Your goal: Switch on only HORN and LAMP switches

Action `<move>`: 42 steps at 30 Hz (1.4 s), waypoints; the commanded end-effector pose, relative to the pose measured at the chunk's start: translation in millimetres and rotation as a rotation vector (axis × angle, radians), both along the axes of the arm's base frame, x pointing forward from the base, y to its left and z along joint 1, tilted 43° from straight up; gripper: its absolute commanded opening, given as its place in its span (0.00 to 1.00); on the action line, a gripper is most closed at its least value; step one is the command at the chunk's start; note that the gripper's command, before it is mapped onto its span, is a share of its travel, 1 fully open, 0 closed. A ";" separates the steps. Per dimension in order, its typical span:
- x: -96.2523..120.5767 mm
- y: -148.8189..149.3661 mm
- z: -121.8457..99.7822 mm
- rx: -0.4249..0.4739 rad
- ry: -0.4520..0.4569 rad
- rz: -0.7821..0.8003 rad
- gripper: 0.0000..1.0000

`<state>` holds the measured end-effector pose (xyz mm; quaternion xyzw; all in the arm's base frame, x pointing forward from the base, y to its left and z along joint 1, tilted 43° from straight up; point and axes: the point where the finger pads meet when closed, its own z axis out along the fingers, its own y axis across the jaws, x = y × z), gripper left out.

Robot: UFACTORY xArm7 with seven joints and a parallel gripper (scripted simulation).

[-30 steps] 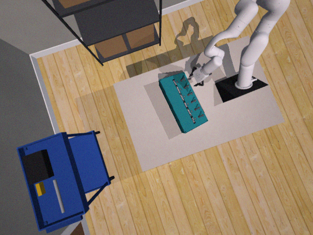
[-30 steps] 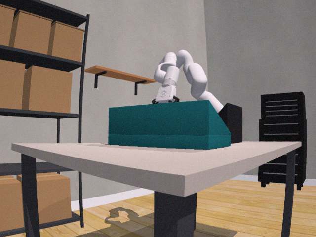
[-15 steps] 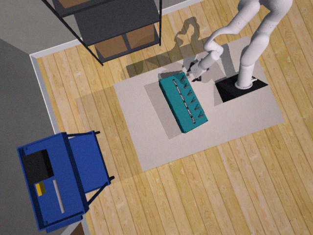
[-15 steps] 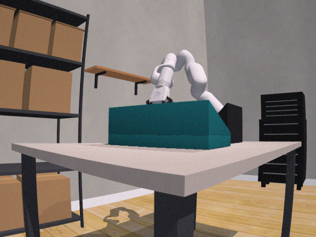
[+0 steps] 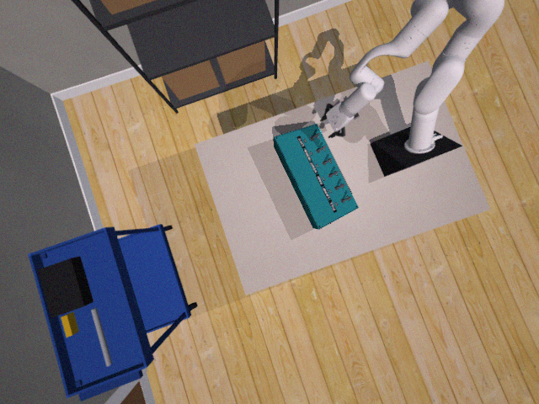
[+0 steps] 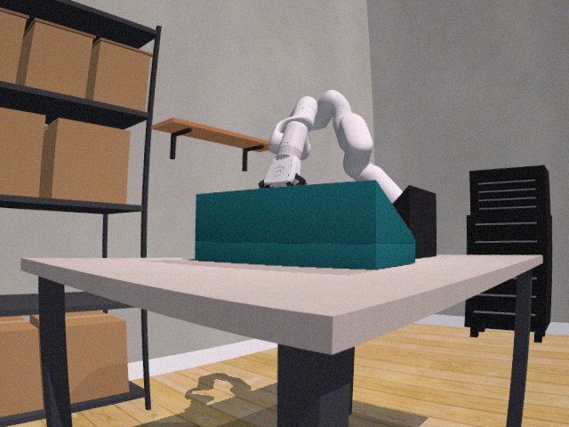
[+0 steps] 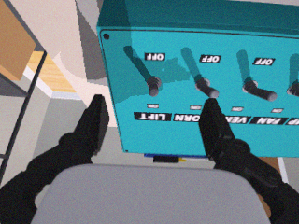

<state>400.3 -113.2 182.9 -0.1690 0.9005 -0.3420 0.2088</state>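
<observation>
The teal console (image 5: pixel 304 183) (image 6: pixel 303 225) (image 7: pixel 187 137) stands on the table (image 5: pixel 269 256) (image 6: pixel 293 298) with a row of toggle levers on its sloped face. In the wrist view the LIFT lever (image 7: pixel 154 84), the HORN lever (image 7: pixel 206 88) and the VENT lever (image 7: pixel 259 91) show from left to right. I cannot tell their positions for sure. The LAMP switch is out of the wrist view. My gripper (image 7: pixel 154 108) (image 5: pixel 329 126) (image 6: pixel 280 183) is open and empty at the console's far end. Its right finger covers part of the HORN label just below the HORN lever. Its left finger is off the console's left edge.
The arm's black base (image 5: pixel 407 154) (image 6: pixel 420 221) stands on the table behind the console. A shelf rack with boxes (image 5: pixel 204 56) (image 6: pixel 73 138) is beside the table. A blue cart (image 5: pixel 99 304), a wall shelf (image 6: pixel 206 132) and a black drawer cabinet (image 6: pixel 508 248) stand around.
</observation>
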 end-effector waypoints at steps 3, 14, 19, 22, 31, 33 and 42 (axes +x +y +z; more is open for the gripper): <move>1.0 0.5 1.4 0.000 -0.002 0.002 1.00; 1.0 0.5 1.4 0.000 -0.002 0.002 1.00; 1.0 0.5 1.4 0.000 -0.002 0.002 1.00; 1.0 0.5 1.4 0.000 -0.002 0.002 1.00; 1.0 0.5 1.4 0.000 -0.002 0.002 1.00; 1.0 0.5 1.4 0.000 -0.002 0.002 1.00; 1.0 0.6 1.5 0.000 -0.002 0.002 0.00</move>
